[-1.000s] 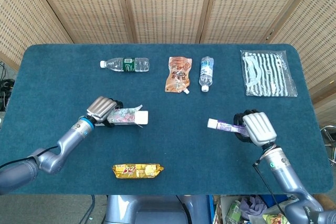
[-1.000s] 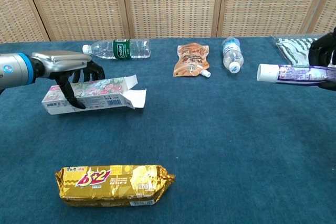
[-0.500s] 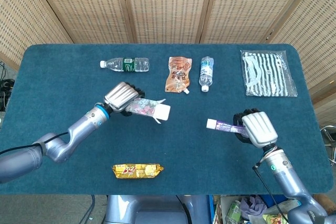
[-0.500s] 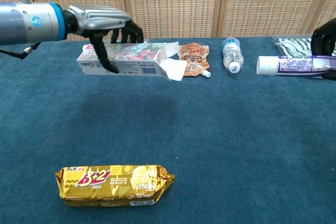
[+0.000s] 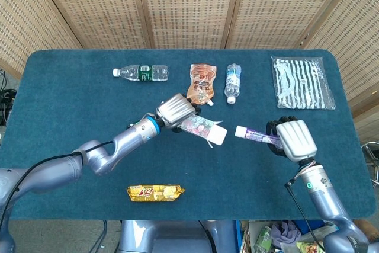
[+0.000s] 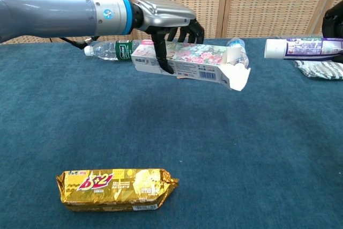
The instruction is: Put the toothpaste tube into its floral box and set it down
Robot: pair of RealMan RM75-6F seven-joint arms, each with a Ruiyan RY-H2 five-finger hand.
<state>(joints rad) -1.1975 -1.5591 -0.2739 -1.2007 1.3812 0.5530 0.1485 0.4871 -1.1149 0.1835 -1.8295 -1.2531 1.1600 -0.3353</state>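
Observation:
My left hand [image 5: 176, 109] [image 6: 163, 19] grips the floral box [image 5: 200, 128] [image 6: 187, 61] in the air over the middle of the table, its open flap end [image 6: 237, 74] pointing toward my right side. My right hand [image 5: 294, 138] holds the toothpaste tube [image 5: 256, 134] [image 6: 303, 47] off the table, white cap [image 5: 241, 131] facing the box. A short gap separates the cap from the box's open end. In the chest view only a dark edge of the right hand [image 6: 334, 22] shows at the frame's border.
A gold snack bar [image 5: 155, 192] [image 6: 114, 186] lies near the front edge. Along the back of the blue table [image 5: 71, 105] lie a green-label bottle [image 5: 141, 73], an orange pouch [image 5: 201, 83], a small water bottle [image 5: 233, 81] and a striped pouch [image 5: 302, 82].
My left hand has lifted the floral box off the table and carried it right, toward the centre. My right hand has raised the tube slightly, and the gap between cap and box has narrowed.

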